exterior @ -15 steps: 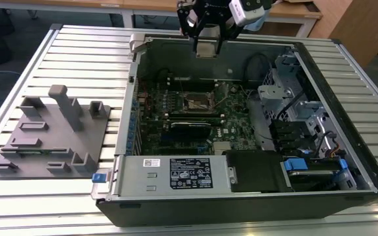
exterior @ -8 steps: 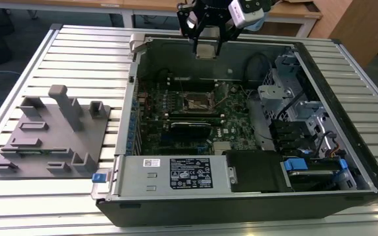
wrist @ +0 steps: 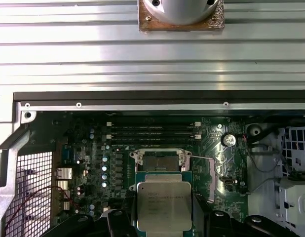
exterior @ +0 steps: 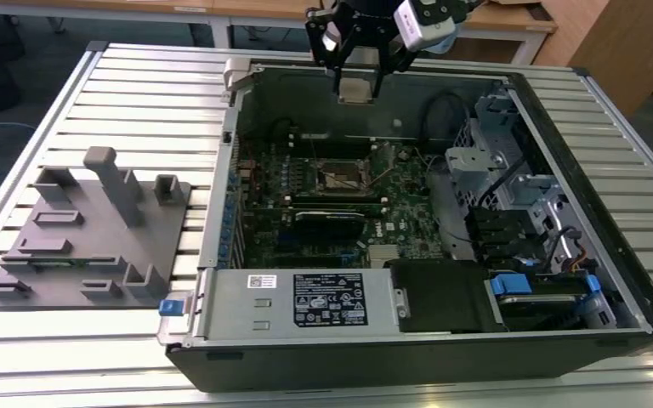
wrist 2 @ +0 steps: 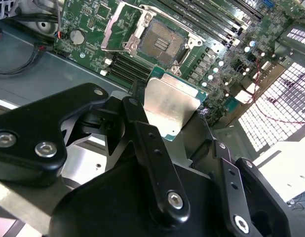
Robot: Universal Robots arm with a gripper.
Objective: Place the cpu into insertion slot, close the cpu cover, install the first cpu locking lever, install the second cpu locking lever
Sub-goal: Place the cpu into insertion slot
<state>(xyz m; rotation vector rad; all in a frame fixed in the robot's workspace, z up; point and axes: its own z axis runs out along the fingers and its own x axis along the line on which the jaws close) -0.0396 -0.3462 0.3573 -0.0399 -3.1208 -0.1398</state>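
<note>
Fingers (wrist 2: 147,143) tight on the cpu (wrist 2: 170,106), one edge hidden, clear of insertion slot (wrist 2: 161,43)

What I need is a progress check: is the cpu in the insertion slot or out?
Out. The jaws hold the cpu clear of the empty insertion slot.

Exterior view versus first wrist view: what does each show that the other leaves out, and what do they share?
The exterior view gives the whole open computer case, its labelled power supply box and a grey block at the exterior view's left. The first wrist view gives the print on the cpu and a round metal part beyond the case. Both show the gripper holding the cpu, and the open insertion slot.
</note>
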